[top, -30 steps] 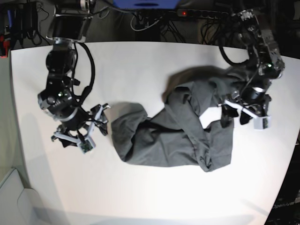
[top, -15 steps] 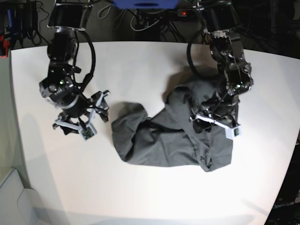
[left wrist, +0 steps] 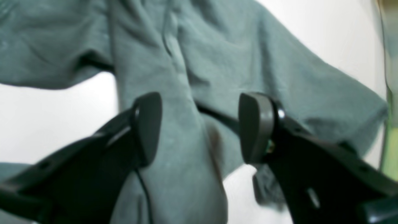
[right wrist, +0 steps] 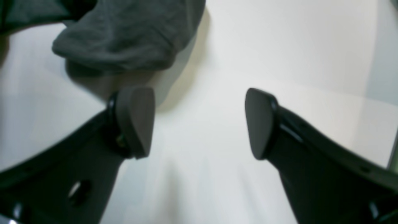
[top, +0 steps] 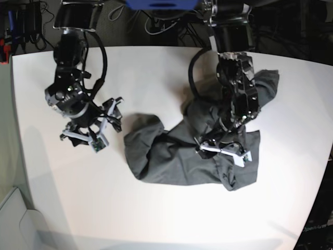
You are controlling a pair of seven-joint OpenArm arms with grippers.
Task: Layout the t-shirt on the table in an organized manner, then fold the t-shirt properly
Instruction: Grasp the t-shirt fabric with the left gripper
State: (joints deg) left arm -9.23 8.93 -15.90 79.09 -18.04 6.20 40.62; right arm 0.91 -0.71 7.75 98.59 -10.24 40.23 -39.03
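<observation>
No legible text, labels or signs.

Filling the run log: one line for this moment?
t-shirt: crumpled on table | left gripper: open over t-shirt | right gripper: open over table

Soft matt cloth t-shirt (top: 187,156), smooth white table (top: 156,78).

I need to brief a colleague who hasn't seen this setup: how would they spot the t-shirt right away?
Look at the large white table filling the base view. Right of its middle lies a rumpled dark charcoal-grey heap, the t-shirt, with the left gripper hovering above it. It is the only soft fabric thing there; everything else is black robot arm.
</observation>
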